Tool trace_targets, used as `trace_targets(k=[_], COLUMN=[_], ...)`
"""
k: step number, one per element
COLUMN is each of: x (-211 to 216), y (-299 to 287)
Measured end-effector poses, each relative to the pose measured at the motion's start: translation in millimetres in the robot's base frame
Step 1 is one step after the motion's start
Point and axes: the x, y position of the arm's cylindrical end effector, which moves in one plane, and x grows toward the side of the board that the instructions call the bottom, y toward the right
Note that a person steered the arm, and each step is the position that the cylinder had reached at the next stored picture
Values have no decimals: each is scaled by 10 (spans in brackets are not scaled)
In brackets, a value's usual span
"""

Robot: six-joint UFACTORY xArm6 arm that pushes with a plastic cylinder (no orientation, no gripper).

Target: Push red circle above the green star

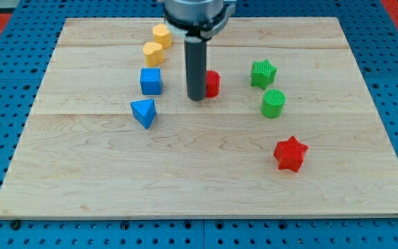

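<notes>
Touching red circle on its view-left side: my tip. Green star near, to view's right. Tool state: plain rod, nothing pinched.

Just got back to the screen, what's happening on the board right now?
My tip is pressed against the view's left side of the red circle, pushing it across the wooden board toward the green star. The circle sits to the star's left at about the same height, apart from it, so it is not yet above the star. The other blocks lie untouched.
</notes>
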Motion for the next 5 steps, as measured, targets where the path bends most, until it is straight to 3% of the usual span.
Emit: trace_targets(k=[3,5], x=[-960,-1079], y=[836,390])
